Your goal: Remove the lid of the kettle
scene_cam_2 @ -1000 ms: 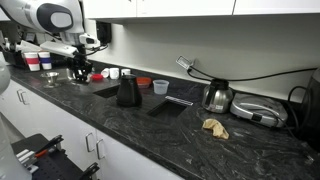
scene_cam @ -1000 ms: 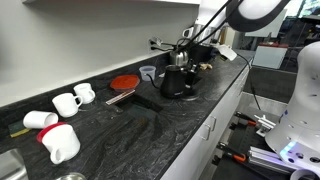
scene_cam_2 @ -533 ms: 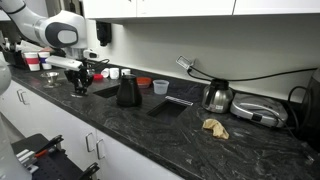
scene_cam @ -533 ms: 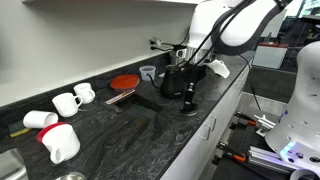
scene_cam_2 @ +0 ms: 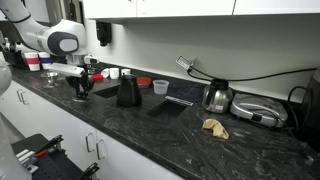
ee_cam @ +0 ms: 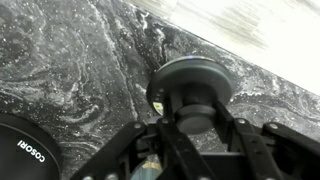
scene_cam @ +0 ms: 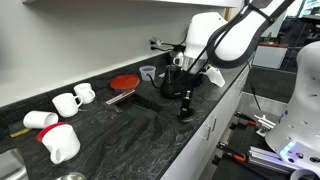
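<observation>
Left of and below the pincer (ee_cam: 195,118) in the wrist view, only a black curve of the kettle (ee_cam: 22,152) makes it into the frame. A second ago the pincer hung higher, already off to the kettle's side. Since then it has come straight down and now sits low over the desk (scene_cam: 120,135), near the kettle but clear of it. The lid (ee_cam: 190,78) is directly under the pincer. Its round dark cap faces the desk, and the fingers are clenched on either side of its knob. By my reading the lid is off, and what remains is to set it down and let go.

I cannot tell whether the lid's rim already touches the desk. The fingertips are on either side of the knob. The kettle's mouth is too small to read in both exterior views, where pincer and lid merge into one dark blob.
</observation>
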`<move>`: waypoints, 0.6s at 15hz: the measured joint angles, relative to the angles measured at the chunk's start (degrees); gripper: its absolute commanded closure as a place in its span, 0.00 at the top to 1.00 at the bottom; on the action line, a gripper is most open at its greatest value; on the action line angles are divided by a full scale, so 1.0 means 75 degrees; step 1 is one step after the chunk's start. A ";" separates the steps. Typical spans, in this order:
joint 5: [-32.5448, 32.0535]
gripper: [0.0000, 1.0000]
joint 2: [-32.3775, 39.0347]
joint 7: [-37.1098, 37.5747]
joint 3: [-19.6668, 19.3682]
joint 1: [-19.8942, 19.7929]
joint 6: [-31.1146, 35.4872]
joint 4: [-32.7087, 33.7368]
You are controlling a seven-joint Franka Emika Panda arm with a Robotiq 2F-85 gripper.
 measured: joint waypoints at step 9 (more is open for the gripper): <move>-0.0005 0.43 0.0551 -0.0002 0.0002 -0.0073 0.0483 0.0411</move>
